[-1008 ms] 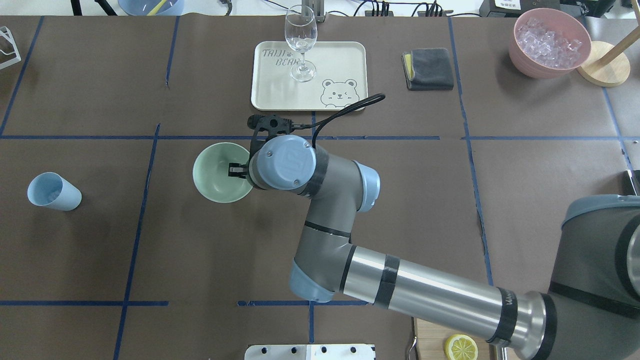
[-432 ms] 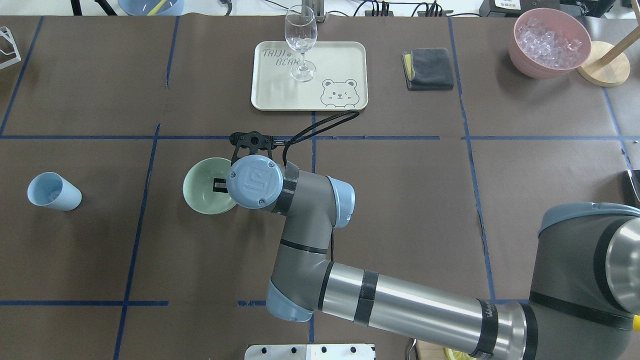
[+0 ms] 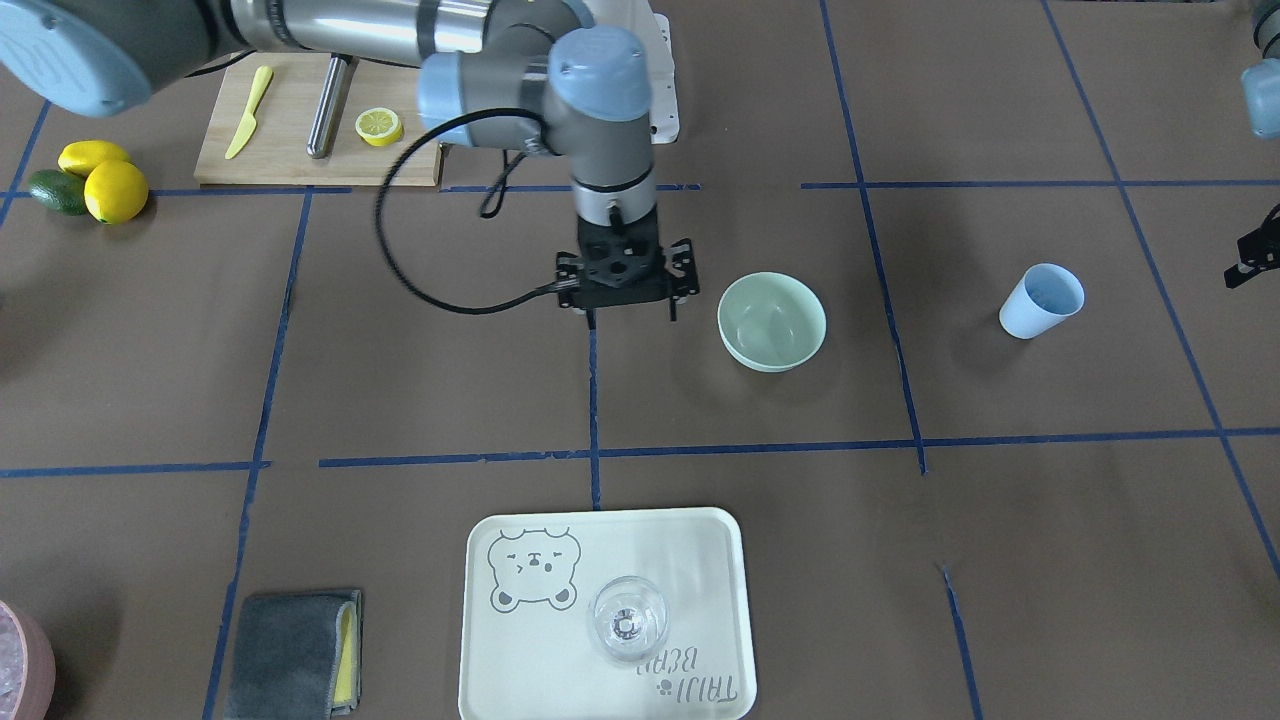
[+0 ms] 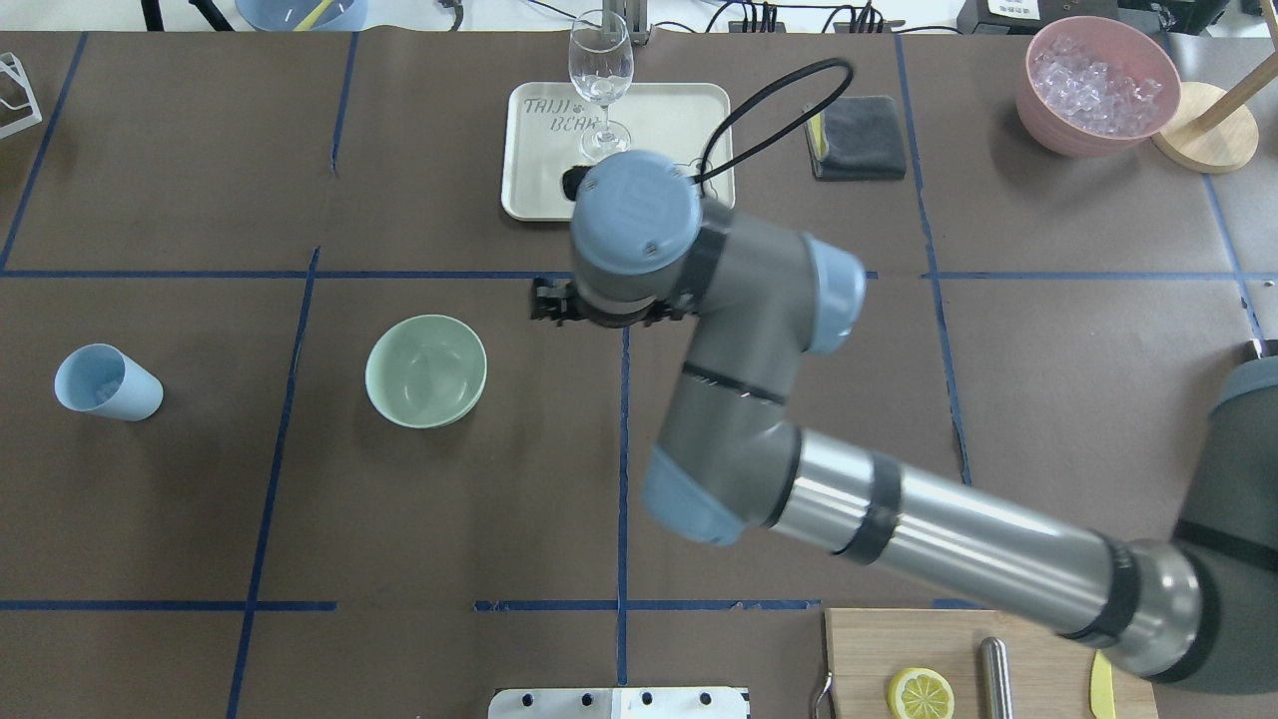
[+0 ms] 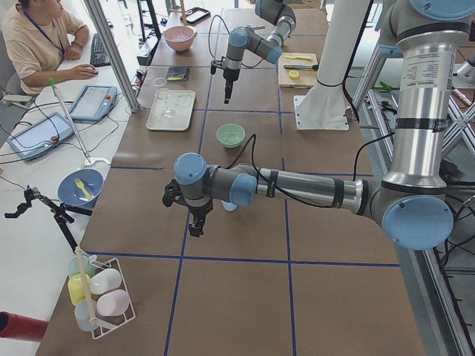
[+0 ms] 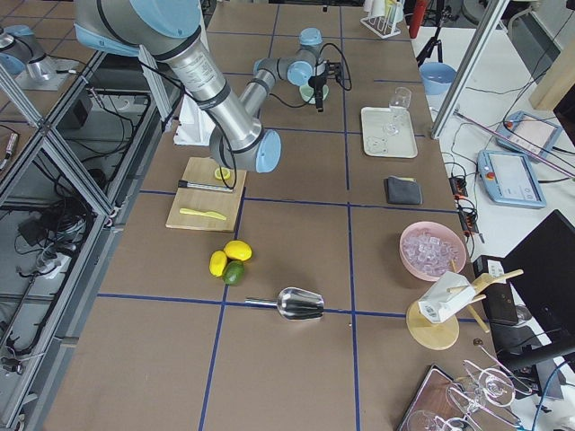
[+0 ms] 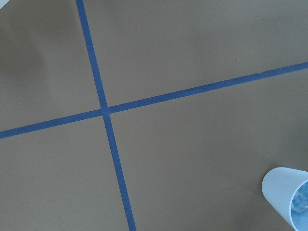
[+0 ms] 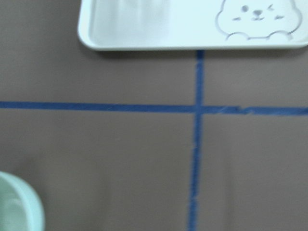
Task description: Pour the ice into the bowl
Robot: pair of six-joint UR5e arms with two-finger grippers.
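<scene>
The pale mint-green bowl stands empty on the brown table, left of centre; it also shows in the front view. My right gripper hangs above the table beside the bowl, apart from it, open and empty. The light blue cup stands far left. The left wrist view shows the ice as glassy bits inside the cup. My left gripper hovers near the cup; only its edge shows in the front view, but it is open.
A cream bear tray with a wine glass lies behind the right wrist. A grey cloth and a pink bowl of ice are at the back right. A cutting board holds a lemon slice.
My right gripper slid the bowl a little left, let go of its rim, then rose and moved right towards the tray. The bowl stays where it was left.
</scene>
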